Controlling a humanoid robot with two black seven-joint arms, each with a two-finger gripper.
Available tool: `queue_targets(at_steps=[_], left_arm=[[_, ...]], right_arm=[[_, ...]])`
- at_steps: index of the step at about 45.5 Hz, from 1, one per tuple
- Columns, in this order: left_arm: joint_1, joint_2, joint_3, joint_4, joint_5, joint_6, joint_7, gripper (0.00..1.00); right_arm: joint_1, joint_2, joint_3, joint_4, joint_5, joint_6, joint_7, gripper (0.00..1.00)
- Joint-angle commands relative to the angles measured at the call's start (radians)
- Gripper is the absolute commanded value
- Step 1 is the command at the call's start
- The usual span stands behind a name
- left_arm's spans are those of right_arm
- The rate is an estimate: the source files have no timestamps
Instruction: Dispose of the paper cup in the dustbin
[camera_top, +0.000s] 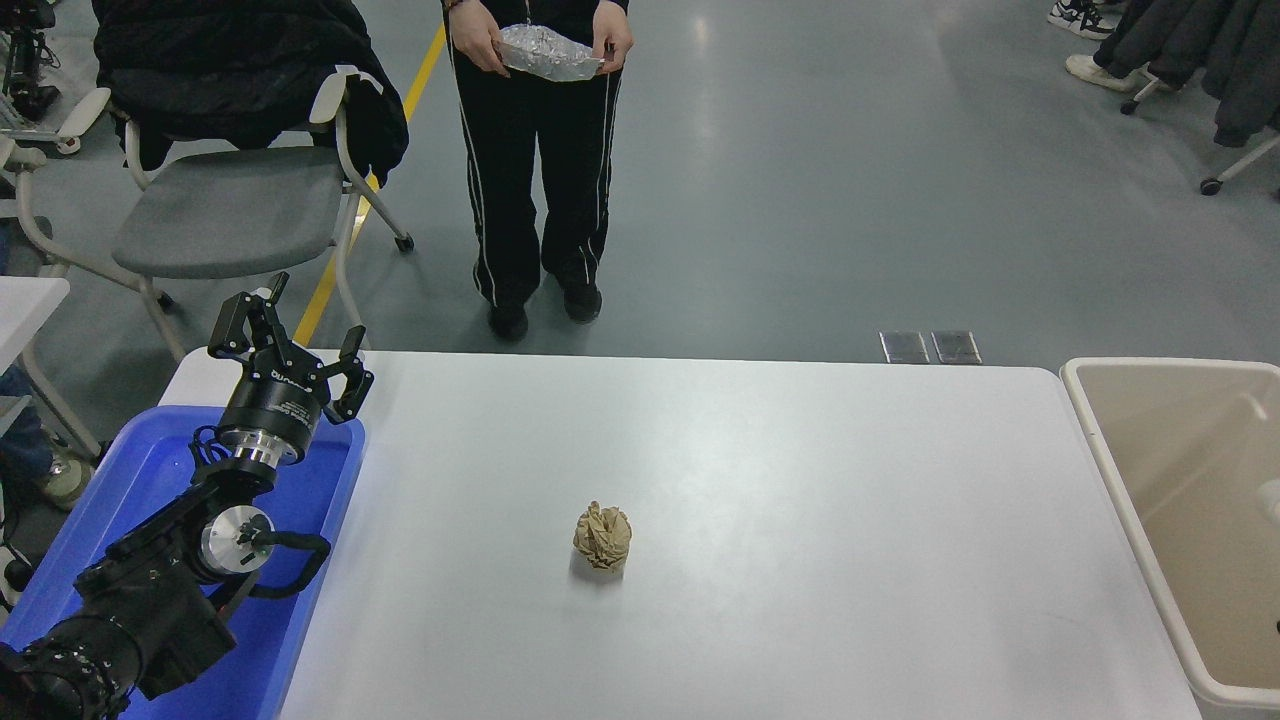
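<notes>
The left gripper (290, 345) is resting open over the blue tray (150, 470), well apart from the dustbin (1110, 440); the right gripper is not showing.

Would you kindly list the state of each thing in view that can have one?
Left gripper: open, parked above the blue tray.
Dustbin: open-topped, at the table's right end.
Brown paper ball: crumpled, on the table.
Foil packet: held in a person's hands.
Right gripper: out of view.

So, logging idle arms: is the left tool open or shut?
Open: the left black tool shows fingers spread apart, holding nothing.
</notes>
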Motion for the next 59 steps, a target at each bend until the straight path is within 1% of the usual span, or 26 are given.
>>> queue_targets(at_steps=[1, 21, 27, 28, 30, 34, 35, 36, 38, 44, 53, 59], left_arm=[[0.000, 0.000, 0.000, 0.000, 0.000, 0.000, 0.000, 1.00], [0.000, 0.000, 0.000, 0.000, 0.000, 0.000, 0.000, 1.00], [0.000, 0.000, 0.000, 0.000, 0.000, 0.000, 0.000, 1.00], [0.000, 0.000, 0.000, 0.000, 0.000, 0.000, 0.000, 1.00], [0.000, 0.000, 0.000, 0.000, 0.000, 0.000, 0.000, 1.00], [0.000, 0.000, 0.000, 0.000, 0.000, 0.000, 0.000, 1.00], [0.000, 0.000, 0.000, 0.000, 0.000, 0.000, 0.000, 1.00], [0.000, 0.000, 0.000, 0.000, 0.000, 0.000, 0.000, 1.00], [0.000, 0.000, 0.000, 0.000, 0.000, 0.000, 0.000, 1.00], [0.000, 0.000, 0.000, 0.000, 0.000, 0.000, 0.000, 1.00], [0.000, 0.000, 0.000, 0.000, 0.000, 0.000, 0.000, 1.00], [0.000, 0.000, 0.000, 0.000, 0.000, 0.000, 0.000, 1.00]], right_arm=[[-0.023, 0.036, 0.003, 0.001, 0.000, -0.020, -0.002, 0.00], [-0.017, 0.048, 0.005, -0.001, 0.000, -0.023, -0.002, 0.00], [-0.011, 0.052, 0.005, -0.002, 0.000, -0.051, -0.002, 0.00], [-0.011, 0.052, 0.005, -0.002, 0.000, -0.054, -0.001, 0.02], [-0.008, 0.050, 0.003, -0.001, 0.000, -0.056, 0.001, 0.22], [-0.001, 0.047, 0.000, -0.005, 0.000, -0.060, 0.004, 0.68], [0.000, 0.045, 0.000, -0.005, 0.000, -0.062, 0.004, 0.78], [0.002, 0.045, 0.000, -0.004, 0.000, -0.063, 0.004, 0.86], [0.006, 0.045, 0.001, -0.004, 0.000, -0.063, 0.004, 0.96], [0.029, 0.044, 0.005, 0.005, 0.000, -0.049, 0.002, 0.99], [0.084, 0.039, 0.008, 0.008, 0.000, -0.043, 0.002, 0.99], [0.140, 0.013, 0.023, 0.028, 0.000, -0.045, 0.009, 1.00]])
